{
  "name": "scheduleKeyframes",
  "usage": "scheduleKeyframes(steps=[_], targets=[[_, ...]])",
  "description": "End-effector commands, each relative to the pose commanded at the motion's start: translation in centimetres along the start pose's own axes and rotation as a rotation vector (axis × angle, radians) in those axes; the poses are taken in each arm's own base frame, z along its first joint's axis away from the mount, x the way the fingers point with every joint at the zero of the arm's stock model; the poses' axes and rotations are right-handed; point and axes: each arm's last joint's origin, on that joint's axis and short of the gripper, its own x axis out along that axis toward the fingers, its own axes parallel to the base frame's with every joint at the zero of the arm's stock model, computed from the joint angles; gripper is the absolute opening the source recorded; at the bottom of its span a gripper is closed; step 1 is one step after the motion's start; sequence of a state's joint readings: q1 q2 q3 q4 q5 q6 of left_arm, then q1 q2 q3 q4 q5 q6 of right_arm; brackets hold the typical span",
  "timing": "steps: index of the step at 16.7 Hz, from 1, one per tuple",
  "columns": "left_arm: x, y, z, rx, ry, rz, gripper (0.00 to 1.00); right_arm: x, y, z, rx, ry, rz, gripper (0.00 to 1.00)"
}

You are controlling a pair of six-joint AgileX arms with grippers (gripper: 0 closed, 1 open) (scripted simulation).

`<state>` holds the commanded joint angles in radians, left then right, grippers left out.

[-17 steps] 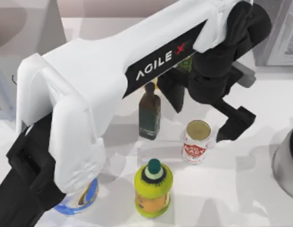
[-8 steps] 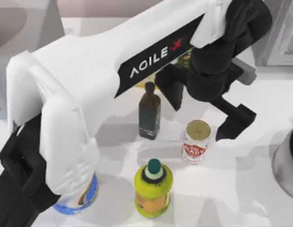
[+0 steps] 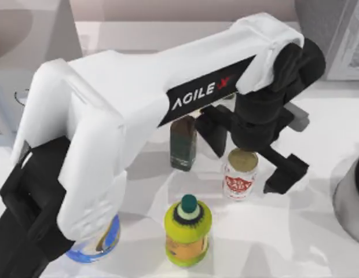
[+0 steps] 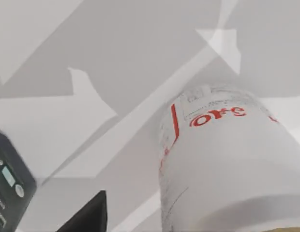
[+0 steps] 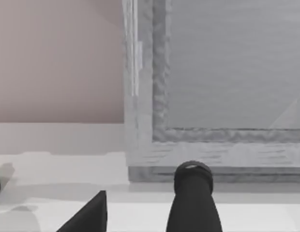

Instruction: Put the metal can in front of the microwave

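Step in hand is the grasp approach: left gripper (image 3: 249, 168), jaws wide and straddling the metal can (image 3: 240, 174) upright at table centre w/o contact; next move, by my judgement, requires lowering and closing squarely.

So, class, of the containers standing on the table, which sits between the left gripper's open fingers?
The metal can: short, white, with a red label and gold top. The left gripper straddles it, unlike the dark bottle or yellow-green bottle.
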<state>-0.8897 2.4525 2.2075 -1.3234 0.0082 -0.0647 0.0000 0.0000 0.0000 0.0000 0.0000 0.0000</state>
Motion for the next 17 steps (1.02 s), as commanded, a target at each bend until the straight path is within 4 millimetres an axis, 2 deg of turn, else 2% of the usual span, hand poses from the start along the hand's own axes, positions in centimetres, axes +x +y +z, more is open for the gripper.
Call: scheduleKeyframes(steps=[2, 6, 17], targets=[[0.96, 0.44, 0.00, -0.006, 0.002, 0.003, 1.00, 0.00, 0.00, 0.00, 0.000, 0.000, 0.000, 1.00], [1.04, 0.50, 0.00, -0.007, 0.002, 0.003, 1.00, 0.00, 0.00, 0.00, 0.000, 0.000, 0.000, 1.00], [1.04, 0.50, 0.00, -0.007, 0.002, 0.003, 0.17, 0.00, 0.00, 0.00, 0.000, 0.000, 0.000, 1.00]])
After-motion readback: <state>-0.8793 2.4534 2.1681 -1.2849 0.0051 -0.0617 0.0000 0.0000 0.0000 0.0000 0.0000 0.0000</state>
